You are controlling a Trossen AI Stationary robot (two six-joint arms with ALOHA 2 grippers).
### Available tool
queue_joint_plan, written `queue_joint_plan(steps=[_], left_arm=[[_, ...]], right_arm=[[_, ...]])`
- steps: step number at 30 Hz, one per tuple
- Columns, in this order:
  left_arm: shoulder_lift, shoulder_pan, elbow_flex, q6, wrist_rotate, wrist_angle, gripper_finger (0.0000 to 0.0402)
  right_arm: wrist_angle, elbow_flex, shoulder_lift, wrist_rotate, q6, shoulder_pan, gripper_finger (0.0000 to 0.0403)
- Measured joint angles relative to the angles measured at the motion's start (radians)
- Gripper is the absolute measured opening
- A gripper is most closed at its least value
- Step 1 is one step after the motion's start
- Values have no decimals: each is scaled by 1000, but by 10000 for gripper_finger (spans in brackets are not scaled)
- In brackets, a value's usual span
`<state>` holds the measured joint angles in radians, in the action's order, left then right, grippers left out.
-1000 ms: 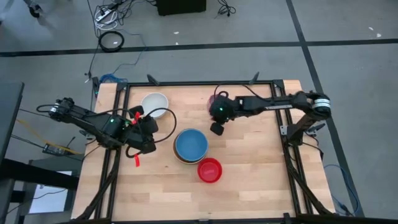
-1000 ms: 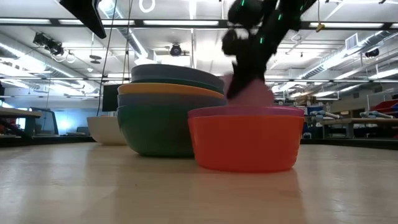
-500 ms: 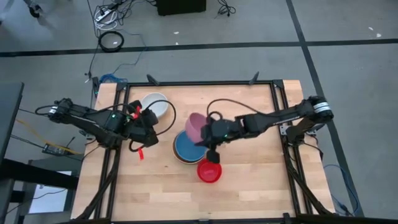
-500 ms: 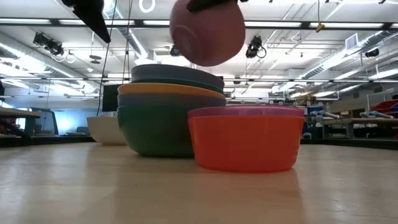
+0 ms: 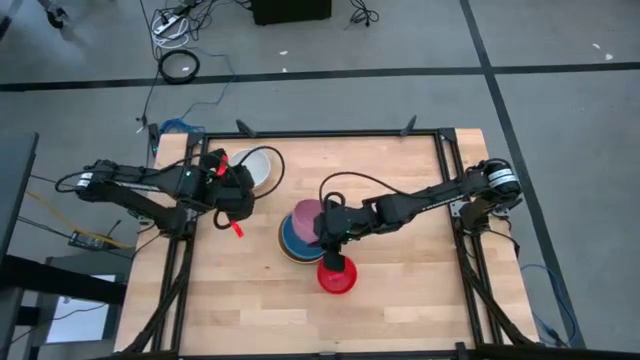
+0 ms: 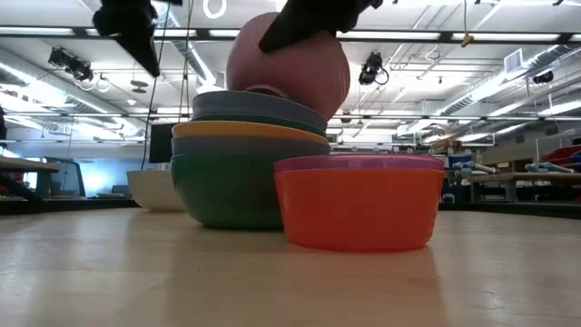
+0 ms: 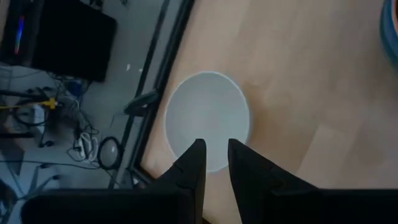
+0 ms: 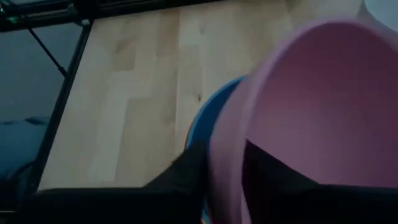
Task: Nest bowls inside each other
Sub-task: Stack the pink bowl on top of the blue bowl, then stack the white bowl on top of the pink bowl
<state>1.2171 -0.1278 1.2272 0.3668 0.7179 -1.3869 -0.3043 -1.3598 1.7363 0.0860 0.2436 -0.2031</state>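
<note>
Pink bowl, tilted atop stacked bowls, rim between right pincer fingers, grip unclear.

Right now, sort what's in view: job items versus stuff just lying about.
Job:
- pink bowl, right gripper at its rim
- stacked bowls
- red bowl
- white bowl, left gripper above it

Lying about:
- cable coil on the floor
- black box

Pink bowl tilted atop bowl stack; red bowl beside.
</note>
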Motion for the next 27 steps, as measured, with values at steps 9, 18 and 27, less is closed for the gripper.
queue_joint_plan(steps=[9,18,27], left_arm=[[0,73,-195,-87,-89,106,76],[0,146,-283,-166,-115,245,76],[-1,224,-283,-264,-122,300,76]], right_arm=[[-8,0,-3,-12,54,-8,183],[-5,0,-3,-30,82,-41,207],[-3,0,-18,-3,89,-55,197]])
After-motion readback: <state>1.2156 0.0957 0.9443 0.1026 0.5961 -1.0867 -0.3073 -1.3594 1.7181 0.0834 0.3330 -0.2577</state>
